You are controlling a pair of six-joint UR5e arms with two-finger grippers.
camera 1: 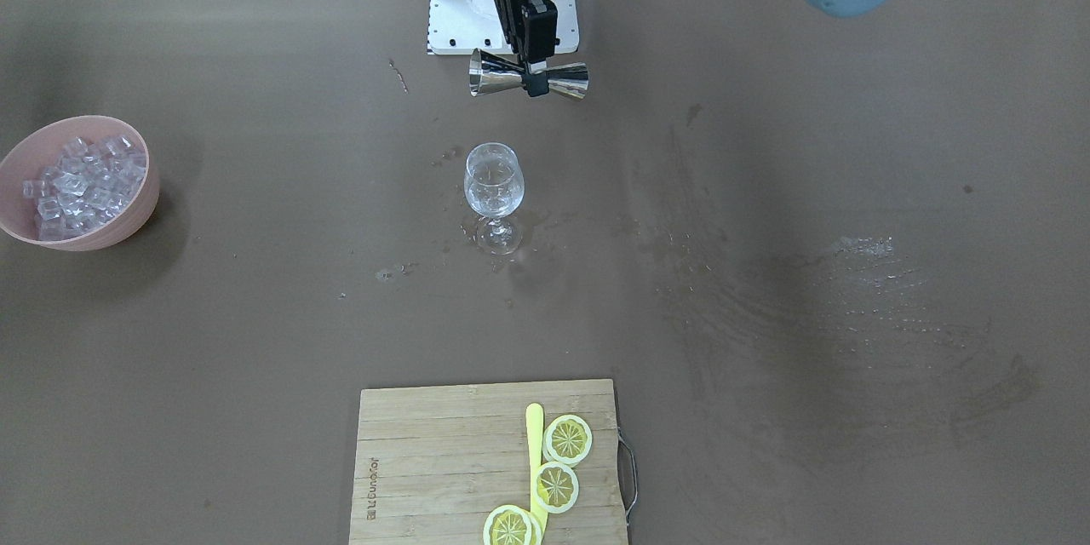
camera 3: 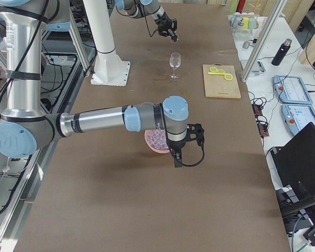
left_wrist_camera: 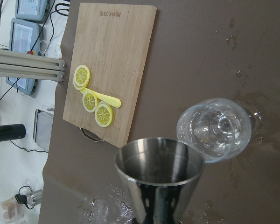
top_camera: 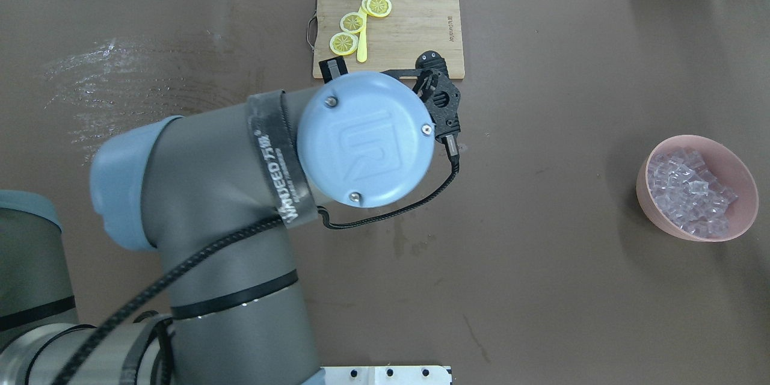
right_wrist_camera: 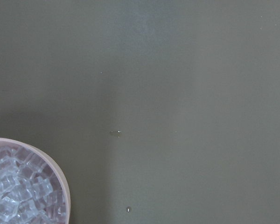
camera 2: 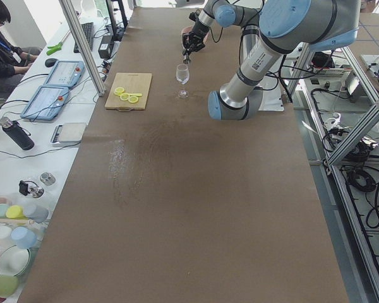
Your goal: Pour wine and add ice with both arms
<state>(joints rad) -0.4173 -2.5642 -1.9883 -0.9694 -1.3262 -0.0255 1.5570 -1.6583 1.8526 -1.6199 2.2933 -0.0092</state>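
Ice (camera 1: pixel 81 187) in bowl (camera 1: pixel 128 226): slick, tiny, hard cubes (they'd probably squirt out).
I'd pinch one across flat faces; left tool (camera 1: pixel 535 83) clamps jigger (camera 1: pixel 492 83), right tool's open, empty.

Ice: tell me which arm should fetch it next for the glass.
Right, most likely. The right gripper hangs close to the pink bowl holding the ice, and its wrist view shows that bowl. The left gripper is shut on the jigger, held sideways by the wine glass, far from the bowl.
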